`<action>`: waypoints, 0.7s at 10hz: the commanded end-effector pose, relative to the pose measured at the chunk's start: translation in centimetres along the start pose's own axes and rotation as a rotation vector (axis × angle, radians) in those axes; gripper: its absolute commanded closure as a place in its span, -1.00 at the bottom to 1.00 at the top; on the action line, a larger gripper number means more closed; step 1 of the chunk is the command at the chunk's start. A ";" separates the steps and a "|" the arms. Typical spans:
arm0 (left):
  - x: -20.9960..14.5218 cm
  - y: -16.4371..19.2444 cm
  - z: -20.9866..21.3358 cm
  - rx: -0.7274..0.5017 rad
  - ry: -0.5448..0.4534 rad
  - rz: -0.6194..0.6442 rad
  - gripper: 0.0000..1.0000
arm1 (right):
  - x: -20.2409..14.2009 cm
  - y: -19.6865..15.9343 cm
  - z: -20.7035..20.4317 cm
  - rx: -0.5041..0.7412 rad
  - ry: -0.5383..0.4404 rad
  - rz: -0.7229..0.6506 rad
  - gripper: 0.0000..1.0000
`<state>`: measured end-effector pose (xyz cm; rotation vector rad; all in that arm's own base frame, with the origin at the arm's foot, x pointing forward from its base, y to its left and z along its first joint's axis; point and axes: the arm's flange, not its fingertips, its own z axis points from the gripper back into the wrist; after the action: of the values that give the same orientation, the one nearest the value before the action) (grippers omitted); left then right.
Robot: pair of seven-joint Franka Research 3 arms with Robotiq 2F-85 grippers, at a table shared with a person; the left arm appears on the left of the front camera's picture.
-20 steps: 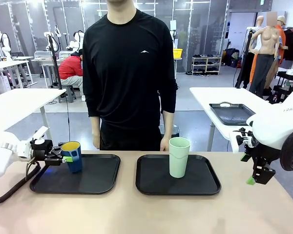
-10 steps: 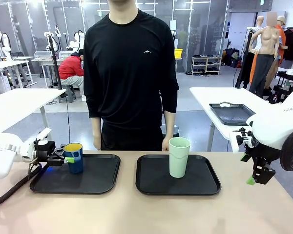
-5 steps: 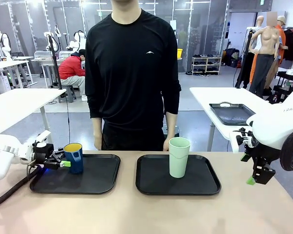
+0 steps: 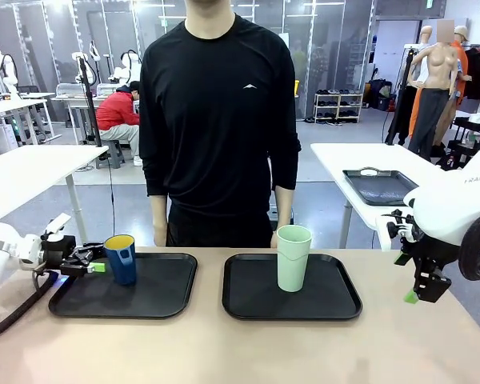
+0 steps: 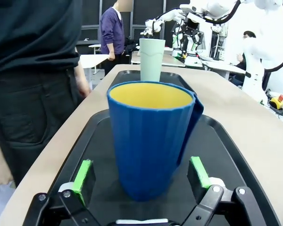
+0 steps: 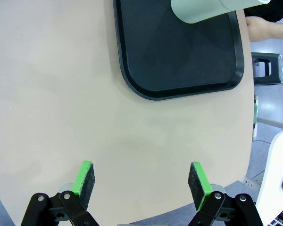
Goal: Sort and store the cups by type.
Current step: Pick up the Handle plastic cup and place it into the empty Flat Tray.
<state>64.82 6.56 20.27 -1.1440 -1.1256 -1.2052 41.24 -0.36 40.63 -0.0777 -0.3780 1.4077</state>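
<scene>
I see my left gripper (image 4: 94, 266) low at the frame's left edge, jaws spread wide, and my right gripper (image 4: 412, 297) hanging spread at right.
</scene>
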 end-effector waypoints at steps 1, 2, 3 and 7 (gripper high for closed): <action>0.5 -0.9 1.2 0.040 -0.001 0.003 -1.00 | 0.2 0.1 -0.3 -0.012 0.016 -0.019 -1.00; 0.7 -1.7 2.3 0.052 0.008 -0.005 -1.00 | 0.2 0.1 -0.3 -0.012 0.016 -0.019 -1.00; 1.2 -2.6 3.4 0.066 -0.012 -0.016 -1.00 | 0.2 0.1 -0.3 -0.012 0.016 -0.019 -1.00; 4.1 -7.1 4.2 0.104 0.115 -0.017 -1.00 | 0.2 0.1 -0.3 -0.012 0.016 -0.019 -1.00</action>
<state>60.02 11.34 23.98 -1.0414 -1.1356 -1.1609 41.24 -0.36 40.61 -0.0776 -0.3777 1.4075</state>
